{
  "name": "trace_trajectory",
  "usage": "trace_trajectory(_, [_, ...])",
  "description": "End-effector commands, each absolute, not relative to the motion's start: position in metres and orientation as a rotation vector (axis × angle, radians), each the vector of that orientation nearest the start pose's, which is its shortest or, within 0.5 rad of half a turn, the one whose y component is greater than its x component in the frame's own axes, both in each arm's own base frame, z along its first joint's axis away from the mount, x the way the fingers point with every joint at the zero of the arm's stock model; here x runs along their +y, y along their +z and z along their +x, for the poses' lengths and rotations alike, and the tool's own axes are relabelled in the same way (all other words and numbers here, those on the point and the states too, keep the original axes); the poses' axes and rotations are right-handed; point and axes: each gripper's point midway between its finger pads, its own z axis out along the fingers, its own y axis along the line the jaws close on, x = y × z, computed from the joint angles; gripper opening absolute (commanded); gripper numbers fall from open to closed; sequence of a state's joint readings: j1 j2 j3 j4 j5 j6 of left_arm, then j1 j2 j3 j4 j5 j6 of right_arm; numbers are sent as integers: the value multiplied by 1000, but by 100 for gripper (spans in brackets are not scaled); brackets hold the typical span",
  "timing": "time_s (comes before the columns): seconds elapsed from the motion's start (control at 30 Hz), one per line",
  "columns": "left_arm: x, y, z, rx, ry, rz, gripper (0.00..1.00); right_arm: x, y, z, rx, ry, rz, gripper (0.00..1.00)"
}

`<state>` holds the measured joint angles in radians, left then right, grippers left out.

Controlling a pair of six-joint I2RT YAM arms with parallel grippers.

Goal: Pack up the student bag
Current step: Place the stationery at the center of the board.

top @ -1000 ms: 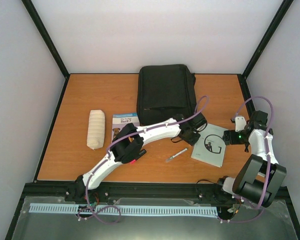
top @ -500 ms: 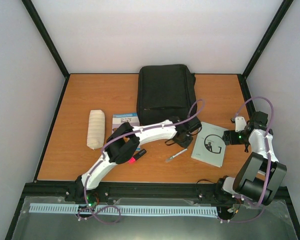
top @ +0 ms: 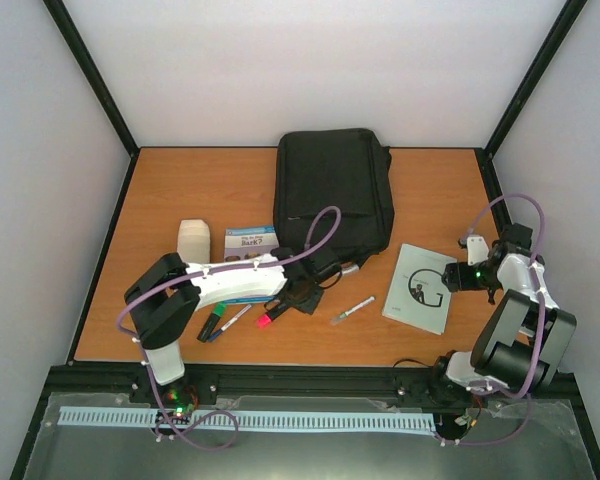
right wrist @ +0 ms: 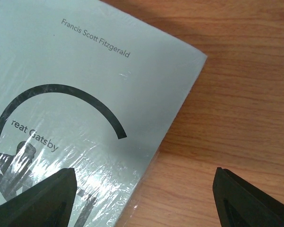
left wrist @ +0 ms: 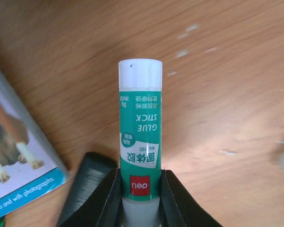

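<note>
The student bag (top: 331,188) is a large black backpack lying flat at the back middle of the table. My left gripper (top: 327,272) is just in front of the bag's near edge. In the left wrist view the left gripper (left wrist: 140,176) is shut on a green glue stick (left wrist: 140,118) with a white cap, held above the wood. The glue stick is hidden in the top view (top: 349,268). My right gripper (top: 450,278) is open and empty, low over the right edge of the pale Great Gatsby book (right wrist: 75,94); it also shows in the right wrist view (right wrist: 144,182).
A beige roll (top: 193,241) and a blue picture book (top: 250,240) lie left of the bag; the picture book also shows in the left wrist view (left wrist: 14,156). A pink highlighter (top: 269,317), two markers (top: 220,322) and a silver pen (top: 352,310) lie near the front. The Gatsby book (top: 420,288) lies at the right.
My left arm has folded back to the left, carrying its gripper from beside the Gatsby book to the bag's near edge and uncovering the markers. The right arm has barely moved.
</note>
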<state>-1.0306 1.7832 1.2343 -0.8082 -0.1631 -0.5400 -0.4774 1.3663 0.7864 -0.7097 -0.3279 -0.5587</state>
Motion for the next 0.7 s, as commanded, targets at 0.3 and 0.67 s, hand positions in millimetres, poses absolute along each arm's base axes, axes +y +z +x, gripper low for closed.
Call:
trace_trajectory(0.3, [-277,27,231,2876,-37,411,40,-68,46,252,2836,332,-241,78])
trace_trajectory(0.67, [-287,90,250,2738,-114,361,66,-44,34,266,2840,453,-307,73])
